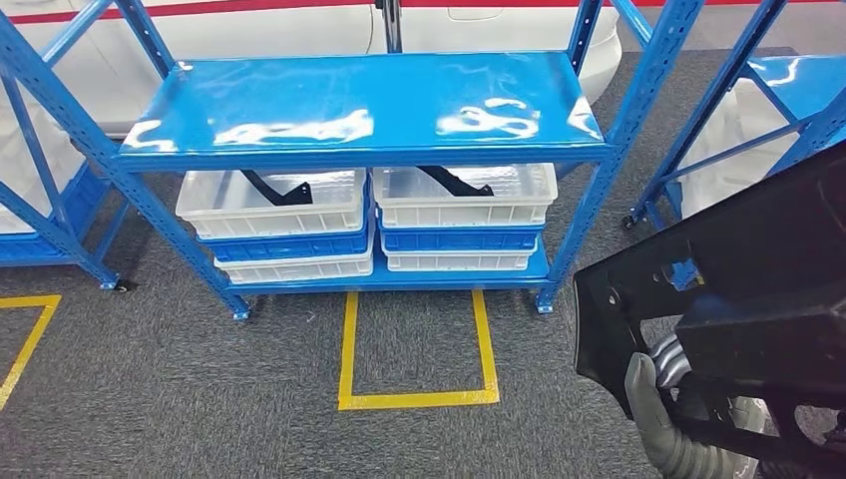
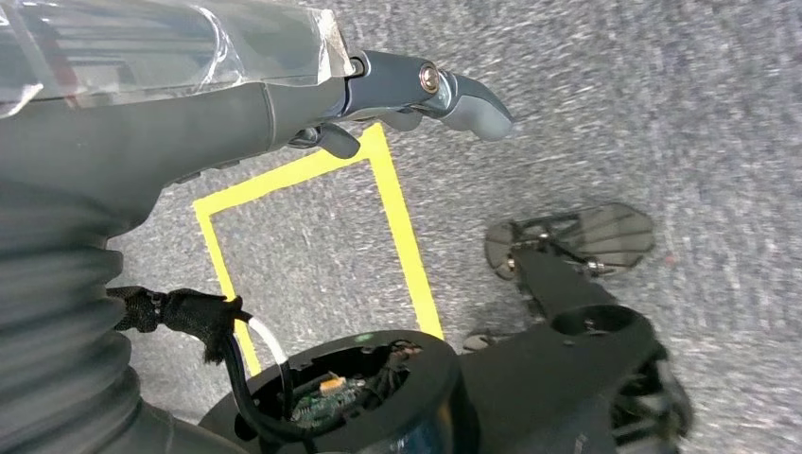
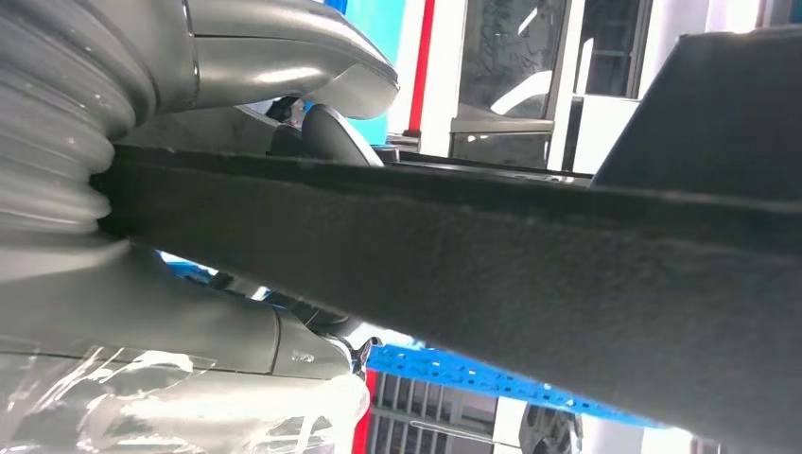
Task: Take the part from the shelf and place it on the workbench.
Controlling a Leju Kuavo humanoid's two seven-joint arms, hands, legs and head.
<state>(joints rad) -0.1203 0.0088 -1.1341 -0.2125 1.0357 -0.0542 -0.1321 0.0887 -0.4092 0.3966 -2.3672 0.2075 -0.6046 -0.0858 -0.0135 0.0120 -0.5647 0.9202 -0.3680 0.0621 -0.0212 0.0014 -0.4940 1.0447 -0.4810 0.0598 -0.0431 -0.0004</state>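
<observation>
A large black plastic part (image 1: 738, 269) fills the lower right of the head view, and my right hand (image 1: 663, 429) grips it from below with its grey thumb across the edge. In the right wrist view the same part (image 3: 473, 255) runs as a dark band through my right hand (image 3: 236, 85). My left hand (image 2: 416, 95) hangs over the carpet with nothing in it. The blue shelf (image 1: 359, 100) stands ahead. Under its top board sit two white bins (image 1: 269, 205) (image 1: 464, 195), each holding a black part (image 1: 279, 190) (image 1: 454, 182).
A yellow tape square (image 1: 417, 399) marks the grey carpet in front of the shelf; the tape (image 2: 397, 218) lies below my left hand too. More blue shelving stands at the right (image 1: 788, 90) and the left (image 1: 40, 200). A white car body (image 1: 299, 30) is behind.
</observation>
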